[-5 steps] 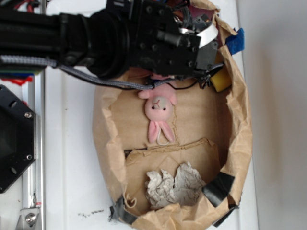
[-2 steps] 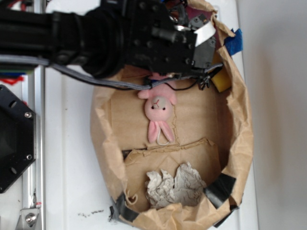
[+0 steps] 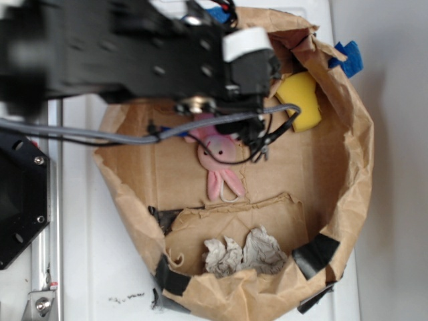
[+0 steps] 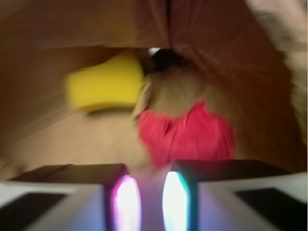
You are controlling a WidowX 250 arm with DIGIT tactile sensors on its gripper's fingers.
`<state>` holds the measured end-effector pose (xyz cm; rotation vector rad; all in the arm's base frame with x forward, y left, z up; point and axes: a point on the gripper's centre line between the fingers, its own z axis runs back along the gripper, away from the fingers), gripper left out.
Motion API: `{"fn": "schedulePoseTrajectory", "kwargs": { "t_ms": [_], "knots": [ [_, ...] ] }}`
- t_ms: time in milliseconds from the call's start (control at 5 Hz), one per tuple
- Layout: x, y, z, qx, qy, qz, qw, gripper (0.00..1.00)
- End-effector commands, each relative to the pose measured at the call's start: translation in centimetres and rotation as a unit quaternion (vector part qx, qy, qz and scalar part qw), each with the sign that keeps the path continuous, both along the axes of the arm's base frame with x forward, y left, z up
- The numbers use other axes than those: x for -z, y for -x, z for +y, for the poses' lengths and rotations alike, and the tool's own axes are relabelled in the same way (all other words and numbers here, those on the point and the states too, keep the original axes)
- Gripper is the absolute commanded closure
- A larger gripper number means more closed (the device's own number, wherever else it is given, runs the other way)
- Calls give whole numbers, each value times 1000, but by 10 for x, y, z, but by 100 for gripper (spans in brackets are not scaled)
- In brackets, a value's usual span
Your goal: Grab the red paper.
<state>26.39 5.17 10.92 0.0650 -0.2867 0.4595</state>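
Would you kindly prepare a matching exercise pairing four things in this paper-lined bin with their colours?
Things:
1. crumpled paper wad ahead of the gripper
2. plush bunny
3. blocky sponge-like piece
4. crumpled paper balls by the bin's near wall

Colours:
A. yellow
B. grey-white
C. red
D. pink

Pairs: 1-C, 2-D, 3-A, 4-B
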Motion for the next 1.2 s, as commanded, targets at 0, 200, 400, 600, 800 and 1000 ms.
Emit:
{"fn": "schedulePoseTrajectory", "kwargs": {
  "t_ms": [0, 200, 400, 600, 800, 1000],
  "knots": [
    [-42, 10, 5, 32, 21, -47, 998, 100],
    [-42, 10, 4, 33, 22, -46, 998, 100],
    [-33, 3, 12, 33, 12, -44, 998, 0],
    [-17, -10, 23, 30, -14, -48, 998, 0],
    [0, -21, 38, 16, -27, -28, 999, 0],
    [11, -24, 47, 18, -41, -14, 999, 0]
  ]
}}
